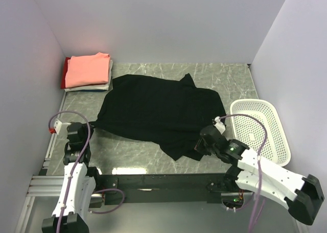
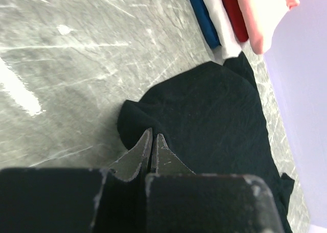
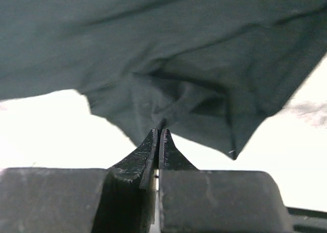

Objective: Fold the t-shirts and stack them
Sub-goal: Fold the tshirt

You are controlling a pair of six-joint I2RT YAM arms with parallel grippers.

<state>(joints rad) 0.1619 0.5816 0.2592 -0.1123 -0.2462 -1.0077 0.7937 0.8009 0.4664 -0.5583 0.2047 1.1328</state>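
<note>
Both claws pinched shut on the black t-shirt (image 1: 158,113), which lies rumpled mid-table.

The left gripper (image 2: 152,137) is closed on the shirt's left edge, and that corner is drawn out toward it. The right gripper (image 3: 160,132) is closed on a fold at the near-right edge, with cloth puckering into its tips. The shirt lies on the marbled table (image 1: 127,154), just beside the folded stack (image 1: 88,72) in the far-left corner (salmon-pink on top, white and red under). The white mesh basket (image 1: 265,136) sits to its right. Judged handling: soft, limp, light and large, so it will sag between the grips and bunch if pulled unevenly. The cloth looks matte, not slick, but a thin single-layer pinch could slide out. Best holds are probably hem corners or shoulder seams, with the grips kept well apart so the cloth stays taut.
</note>
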